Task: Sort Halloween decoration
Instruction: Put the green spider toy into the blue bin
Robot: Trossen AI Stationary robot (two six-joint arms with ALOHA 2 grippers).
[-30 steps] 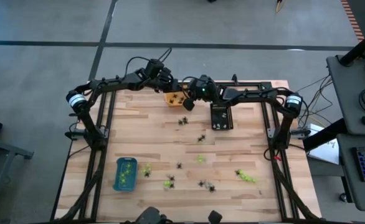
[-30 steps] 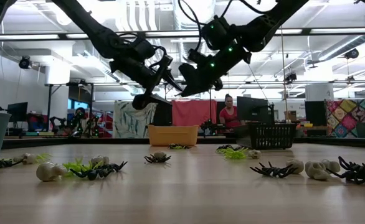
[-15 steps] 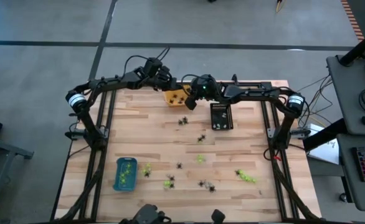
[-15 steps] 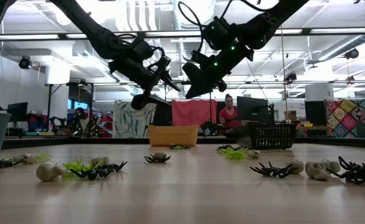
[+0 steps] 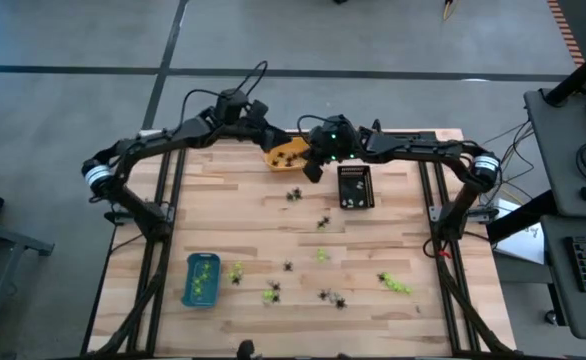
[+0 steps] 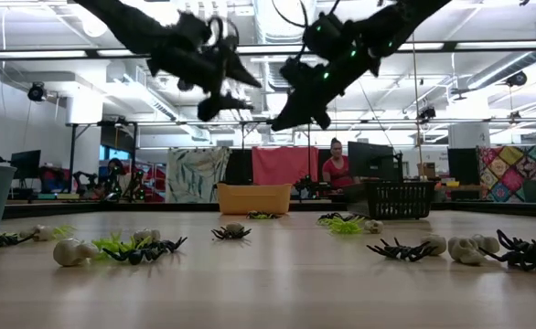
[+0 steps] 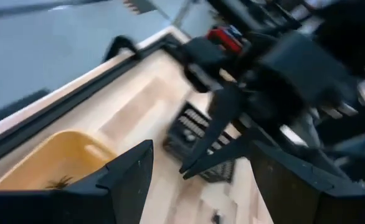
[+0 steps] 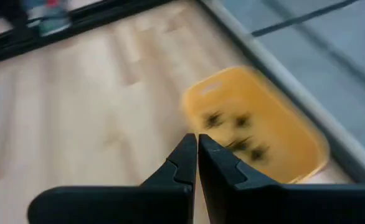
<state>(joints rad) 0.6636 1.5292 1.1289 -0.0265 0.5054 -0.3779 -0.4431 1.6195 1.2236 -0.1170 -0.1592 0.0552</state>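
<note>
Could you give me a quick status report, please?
Left gripper open, right gripper shut, both above orange tray. Trinkets scattered on table. Nothing blocking.

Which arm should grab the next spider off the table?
Probably left. The left hand is open and empty above the orange tray, ready to close on something. The right hand is shut with nothing visible between its fingers, so it would have to open first.

Grey floor surrounds the table; bright ceiling lights and perhaps monitors behind.

Orange tray blurred; dark specks inside, perhaps spiders, too smeared to count.
</note>
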